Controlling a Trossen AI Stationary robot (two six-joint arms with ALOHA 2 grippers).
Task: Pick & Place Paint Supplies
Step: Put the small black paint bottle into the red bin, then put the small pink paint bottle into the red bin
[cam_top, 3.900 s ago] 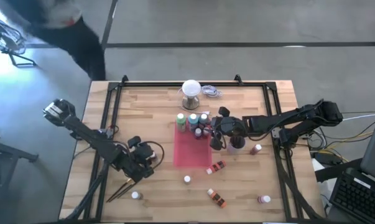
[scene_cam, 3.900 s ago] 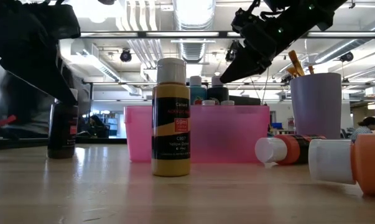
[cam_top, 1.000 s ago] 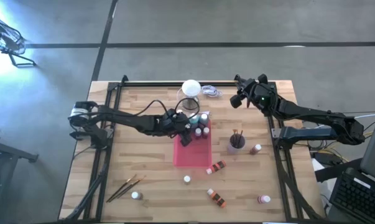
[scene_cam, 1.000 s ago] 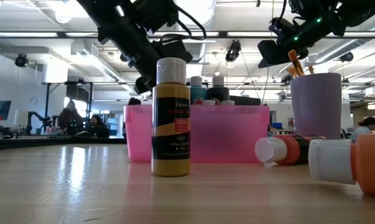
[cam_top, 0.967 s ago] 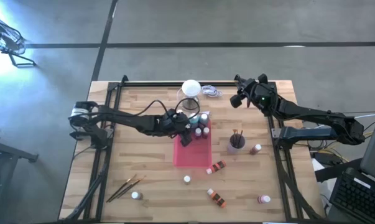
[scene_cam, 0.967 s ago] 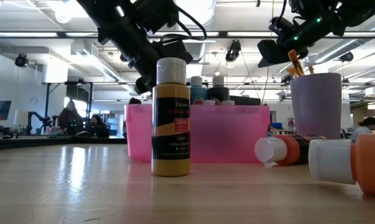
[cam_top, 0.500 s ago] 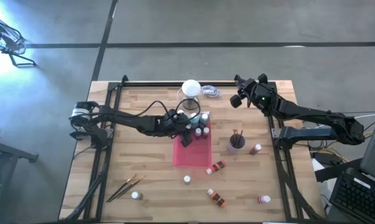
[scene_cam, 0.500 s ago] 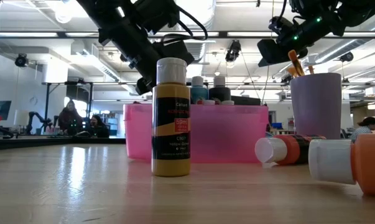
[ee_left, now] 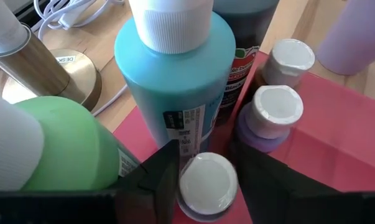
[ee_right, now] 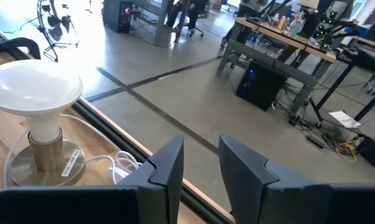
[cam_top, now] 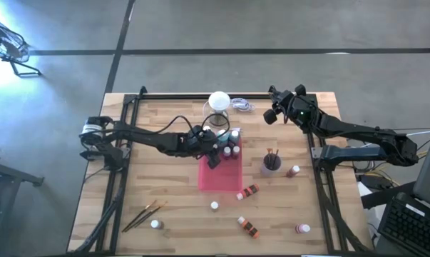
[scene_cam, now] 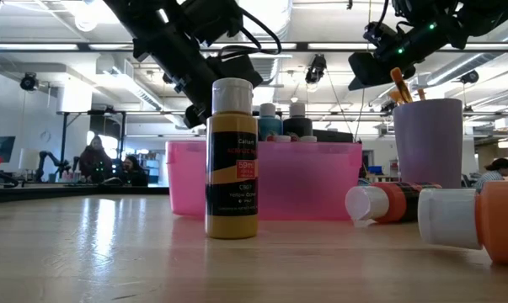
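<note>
Left tool (ee_left: 207, 186) straddles white-capped bottle (ee_left: 207, 180) in pink tray (cam_top: 225, 177) mid-table, fingers apart. Right tool (ee_right: 199, 163) empty, parted, far edge. Several bottles (cam_top: 248, 227), brushes (cam_top: 145, 213) remain near front edge.

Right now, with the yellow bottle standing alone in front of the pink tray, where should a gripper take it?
Probably across the yellow bottle body, just under its white cap, coming straight down. It stands upright with free space on both sides; the pink tray sits behind it.
</note>
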